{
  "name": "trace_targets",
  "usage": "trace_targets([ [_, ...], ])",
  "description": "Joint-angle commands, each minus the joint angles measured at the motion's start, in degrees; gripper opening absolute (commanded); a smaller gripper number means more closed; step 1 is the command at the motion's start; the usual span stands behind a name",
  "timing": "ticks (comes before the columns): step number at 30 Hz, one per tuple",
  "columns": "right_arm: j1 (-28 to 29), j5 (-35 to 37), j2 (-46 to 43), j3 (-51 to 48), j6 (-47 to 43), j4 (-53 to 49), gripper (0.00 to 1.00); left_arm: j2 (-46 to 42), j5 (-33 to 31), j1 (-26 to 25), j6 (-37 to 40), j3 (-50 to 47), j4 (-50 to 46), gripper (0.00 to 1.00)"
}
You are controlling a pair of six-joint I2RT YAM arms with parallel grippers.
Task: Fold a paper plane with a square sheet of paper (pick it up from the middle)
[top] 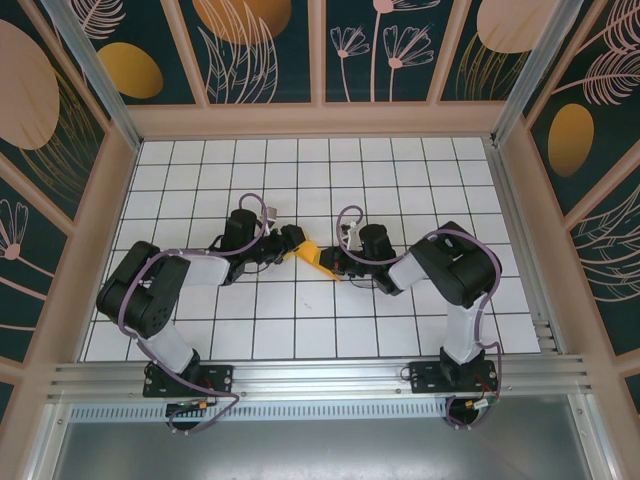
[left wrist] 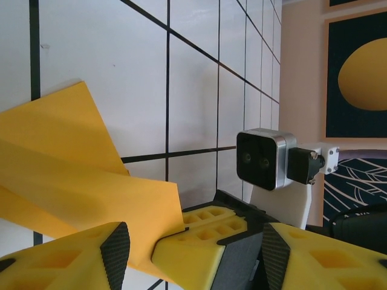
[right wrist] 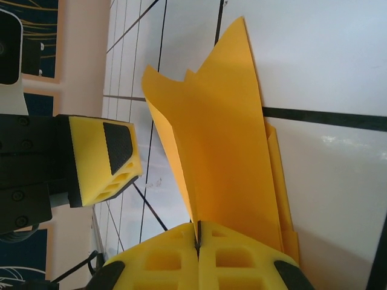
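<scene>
The orange-yellow sheet of paper (top: 313, 255) is folded into a narrow, creased paper plane shape and hangs just above the table between both arms. My right gripper (top: 333, 262) is shut on its lower edge; in the right wrist view the paper (right wrist: 224, 139) rises from the pinched fingertips (right wrist: 175, 257) of that gripper (right wrist: 198, 232). My left gripper (top: 293, 243) is open. In the left wrist view that gripper (left wrist: 193, 254) has its jaws on either side of the right gripper's fingers (left wrist: 205, 232) and the paper (left wrist: 72, 163), without touching the paper.
The white gridded table (top: 300, 170) stretches behind the arms to pink-framed walls. An aluminium rail (top: 320, 378) runs along the near edge. The right wrist's camera housing (left wrist: 263, 160) sits close in front of my left gripper.
</scene>
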Motion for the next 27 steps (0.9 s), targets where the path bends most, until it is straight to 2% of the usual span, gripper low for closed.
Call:
trace_targets([
  [1,-0.55,-2.63,1.39,0.98,0.02,0.91,0.00,0.83,1.82,-0.44,-0.54,0.79,3.44,0.62],
  [9,-0.88,-5.26,2.30,2.25,-0.73,-0.38,0.00,1.35,3.35,-0.77,-1.41,0.35,5.72,0.61],
  [27,-1.78,-2.12,4.32,3.10,1.32,-4.98,0.00,4.46,3.89,-1.24,-1.38,-0.24,5.84,0.57],
])
